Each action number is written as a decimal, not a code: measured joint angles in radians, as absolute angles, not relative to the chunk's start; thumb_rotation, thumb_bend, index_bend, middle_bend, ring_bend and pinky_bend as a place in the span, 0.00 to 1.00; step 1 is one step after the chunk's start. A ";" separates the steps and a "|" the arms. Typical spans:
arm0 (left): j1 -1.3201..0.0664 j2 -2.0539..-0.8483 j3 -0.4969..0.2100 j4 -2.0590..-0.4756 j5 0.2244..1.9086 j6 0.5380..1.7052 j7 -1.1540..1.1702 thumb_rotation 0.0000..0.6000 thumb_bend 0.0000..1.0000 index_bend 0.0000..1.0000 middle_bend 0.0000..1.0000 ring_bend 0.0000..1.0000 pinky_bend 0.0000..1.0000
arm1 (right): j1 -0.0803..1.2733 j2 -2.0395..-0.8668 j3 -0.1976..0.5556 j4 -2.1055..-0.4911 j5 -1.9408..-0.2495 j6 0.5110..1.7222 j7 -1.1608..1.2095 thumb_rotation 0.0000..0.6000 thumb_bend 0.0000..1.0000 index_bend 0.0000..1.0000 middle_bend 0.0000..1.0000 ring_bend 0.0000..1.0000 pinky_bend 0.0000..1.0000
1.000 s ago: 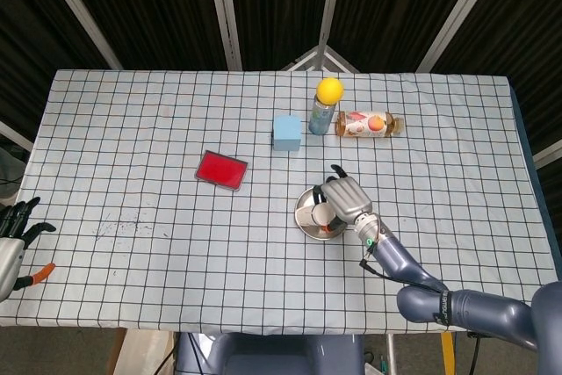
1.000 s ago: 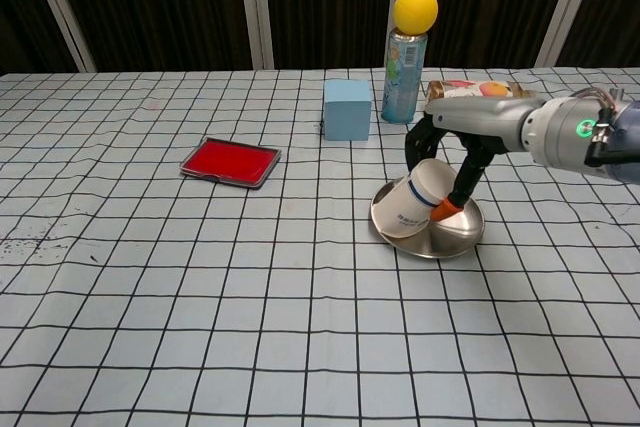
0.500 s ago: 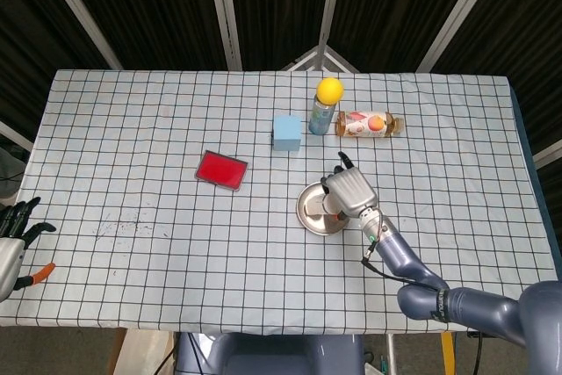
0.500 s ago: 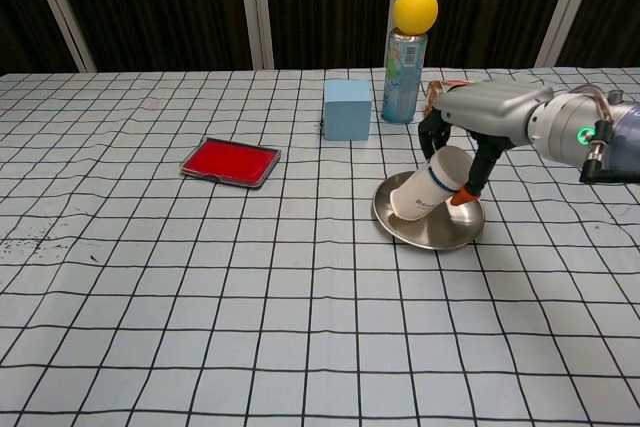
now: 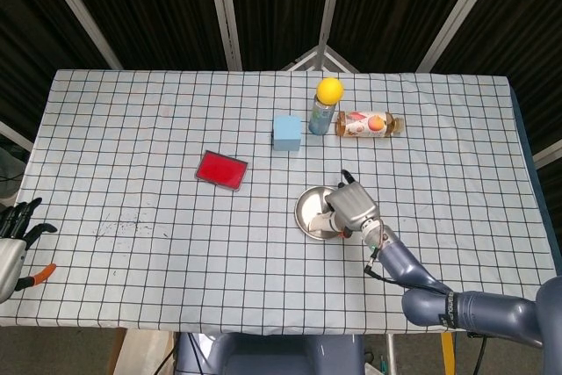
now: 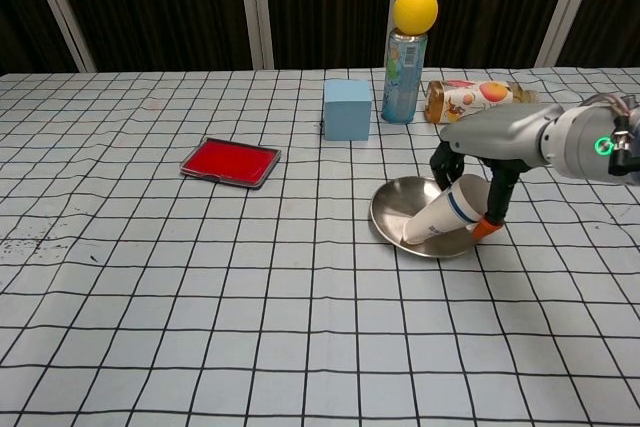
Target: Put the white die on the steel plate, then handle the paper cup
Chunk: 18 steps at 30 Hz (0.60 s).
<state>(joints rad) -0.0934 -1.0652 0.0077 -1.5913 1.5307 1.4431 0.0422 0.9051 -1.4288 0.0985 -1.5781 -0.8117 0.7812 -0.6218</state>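
A white paper cup (image 6: 443, 216) with a blue band lies tilted on its side, its base down in the steel plate (image 6: 393, 209) and its mouth over the plate's right rim. My right hand (image 6: 487, 150) grips the cup from above, fingers on both sides of it. In the head view the right hand (image 5: 352, 207) covers the right part of the steel plate (image 5: 310, 207) and hides most of the cup. No white die shows in either view. My left hand (image 5: 12, 240) rests at the table's front left edge, fingers apart and holding nothing.
A red flat case (image 6: 230, 162) lies left of the plate. Behind the plate stand a light blue cube (image 6: 347, 109) and a spray can (image 6: 401, 80) with a yellow ball (image 6: 415, 8) on top. A bottle (image 6: 468, 98) lies on its side further right.
My right hand has carried the cup rightward and toward the near side of the plate and lowered it. The cup now lies flatter, base in the plate.
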 measured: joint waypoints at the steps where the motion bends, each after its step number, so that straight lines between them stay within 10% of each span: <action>1: -0.093 -1.065 0.008 -1.591 1.531 1.444 0.041 1.00 0.29 0.34 0.00 0.00 0.02 | 0.907 -1.427 0.104 -1.584 -0.814 0.777 -0.603 1.00 0.37 0.88 0.58 0.31 0.00; 18: -0.093 -1.063 0.006 -1.587 1.530 1.445 0.031 1.00 0.29 0.34 0.00 0.00 0.02 | 0.852 -1.525 0.162 -1.481 -1.007 0.895 -0.361 1.00 0.37 0.85 0.58 0.31 0.00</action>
